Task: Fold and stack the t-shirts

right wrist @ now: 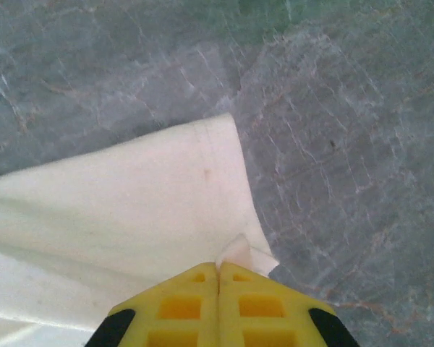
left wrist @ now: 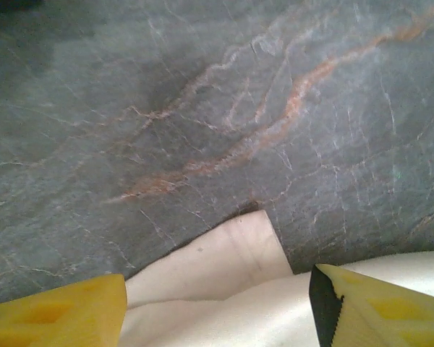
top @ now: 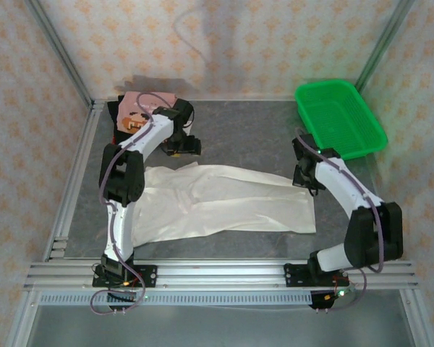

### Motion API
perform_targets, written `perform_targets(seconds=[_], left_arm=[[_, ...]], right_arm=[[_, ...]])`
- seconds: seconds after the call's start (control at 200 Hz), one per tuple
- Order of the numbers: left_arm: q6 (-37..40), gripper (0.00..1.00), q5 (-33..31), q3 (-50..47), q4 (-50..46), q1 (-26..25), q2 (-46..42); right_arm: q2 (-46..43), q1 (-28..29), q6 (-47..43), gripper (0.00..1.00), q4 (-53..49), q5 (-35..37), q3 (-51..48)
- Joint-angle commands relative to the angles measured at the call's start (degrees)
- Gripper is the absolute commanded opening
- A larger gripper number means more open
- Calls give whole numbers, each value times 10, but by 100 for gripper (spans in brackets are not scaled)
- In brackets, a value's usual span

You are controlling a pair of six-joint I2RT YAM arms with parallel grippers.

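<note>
An off-white t-shirt lies spread and rumpled across the middle of the table. My right gripper sits at its far right corner. In the right wrist view the right gripper is shut, pinching a small tuft of the shirt's edge. My left gripper hovers by the shirt's far left edge. It is open, its yellow fingers set wide apart over a sleeve end, gripping nothing. A folded pink shirt with a brown pixel face lies in the back left corner, partly under the left arm.
A green plastic basket stands at the back right, just beyond the right arm. Metal frame rails edge the table on the left, and patterned walls close off the back and sides. Bare grey marble shows between the shirt and the back wall.
</note>
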Motion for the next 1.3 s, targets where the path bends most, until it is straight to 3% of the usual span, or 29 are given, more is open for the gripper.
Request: perform_targets(seconds=[0.0,0.445,0.816,1.011,1.296], left_arm=[[57,68,13,5,-24,-9,-9],[62,65,-31,38,-56,-32,68],[34,61,-47,17,-16,-38,82],[32,47,-58,19,-8,-39,93],[20,5,-115,71,-20,-39,101]], right_arm=[[-48,6,2,0,-9,22,-27],[-49,13,15,0,-27,13,-22],[-57,13,13,0,-21,7,-29],[-61,13,14,0,-19,6,-33],[-60,13,20,0,-19,12,-36]])
